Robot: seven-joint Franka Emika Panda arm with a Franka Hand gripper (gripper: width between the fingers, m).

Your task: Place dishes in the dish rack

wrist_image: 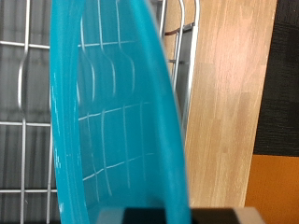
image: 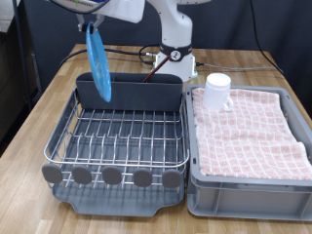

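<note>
My gripper (image: 91,19) is at the top of the exterior view, shut on the upper rim of the light-blue plate (image: 98,64). The plate hangs on edge above the far left end of the dish rack (image: 117,146), in front of the grey cutlery compartment (image: 136,91). In the wrist view the plate (wrist_image: 112,112) fills most of the picture, with the rack's wires (wrist_image: 23,140) showing beside it and reflected in it. The white mug (image: 217,91) stands upside down on the pink checked cloth (image: 249,132). The wooden spoon is in the cutlery compartment, its handle sticking up.
A grey plastic bin (image: 244,190) lined with the pink cloth sits to the right of the rack. Both stand on a wooden table (image: 44,107). The robot's base (image: 175,54) and cables are behind the rack.
</note>
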